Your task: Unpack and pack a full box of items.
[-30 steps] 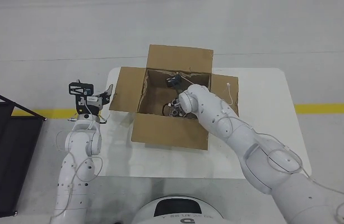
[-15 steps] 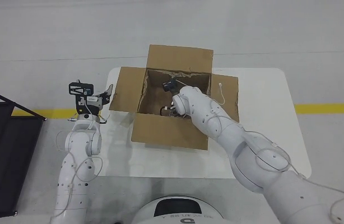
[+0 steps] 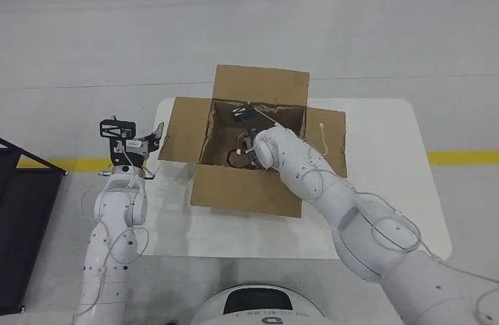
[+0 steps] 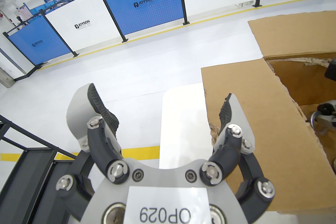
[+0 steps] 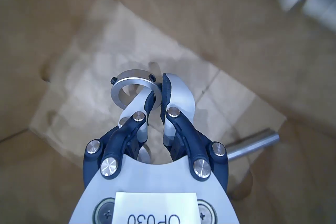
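Cardboard box [image 3: 245, 188], flaps open, upper centre of top view. Right gripper [image 5: 157, 88] is inside it, clamped on the rim of a metal ring [image 5: 132, 76]. Left gripper [image 4: 160, 93] is spread and holding nothing, at frame left.

Step, as judged: unpacking. The next move calls for letting go of the ring inside the box.
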You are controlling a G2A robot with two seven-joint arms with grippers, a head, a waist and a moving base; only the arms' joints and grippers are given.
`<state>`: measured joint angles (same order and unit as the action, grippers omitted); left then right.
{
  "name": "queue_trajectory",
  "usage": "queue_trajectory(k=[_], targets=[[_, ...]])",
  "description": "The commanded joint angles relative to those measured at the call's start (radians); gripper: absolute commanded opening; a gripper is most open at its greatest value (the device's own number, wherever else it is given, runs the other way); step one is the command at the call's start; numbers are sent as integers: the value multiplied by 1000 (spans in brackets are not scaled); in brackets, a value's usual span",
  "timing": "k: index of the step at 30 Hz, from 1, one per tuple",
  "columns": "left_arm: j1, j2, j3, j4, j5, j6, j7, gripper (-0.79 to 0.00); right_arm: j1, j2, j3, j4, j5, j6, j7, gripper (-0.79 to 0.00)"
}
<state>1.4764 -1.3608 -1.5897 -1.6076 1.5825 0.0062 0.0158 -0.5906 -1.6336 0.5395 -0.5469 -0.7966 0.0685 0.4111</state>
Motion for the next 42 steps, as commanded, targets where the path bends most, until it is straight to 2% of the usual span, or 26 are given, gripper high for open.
queue_trajectory(k=[1,5,8,12,14,16,21,24,26,27,37,39,42], targets=[[0,0,0,0,0,0,0,0,-50,37,40,-60,-14,-43,-139,-785],[0,0,0,0,0,0,0,0,-213,142,150,-283,-109,-114,-349,-785],[0,0,0,0,0,0,0,0,-411,236,289,-582,-219,-127,-420,-785],[0,0,0,0,0,0,0,0,-694,327,494,-1010,-324,-182,-348,-785],[0,0,0,0,0,0,0,0,-779,347,555,-1157,-355,-188,-275,-785],[0,0,0,0,0,0,0,0,-821,354,574,-1257,-400,-148,-209,-785],[0,0,0,0,0,0,0,0,-831,352,563,-1351,-448,-64,-113,-785],[0,0,0,0,0,0,0,0,-823,349,584,-1361,-412,-35,-96,-785],[0,0,0,0,0,0,0,0,-828,349,612,-1364,-343,-39,-105,-785],[0,0,0,0,0,0,0,0,-833,351,627,-1352,-303,-74,-75,-785],[0,0,0,0,0,0,0,0,-841,351,631,-1350,-324,-49,-105,-785],[0,0,0,0,0,0,0,0,-874,352,642,-1385,-336,-34,-139,-785],[0,0,0,0,0,0,0,0,-954,367,717,-1444,-332,-93,-136,-785]])
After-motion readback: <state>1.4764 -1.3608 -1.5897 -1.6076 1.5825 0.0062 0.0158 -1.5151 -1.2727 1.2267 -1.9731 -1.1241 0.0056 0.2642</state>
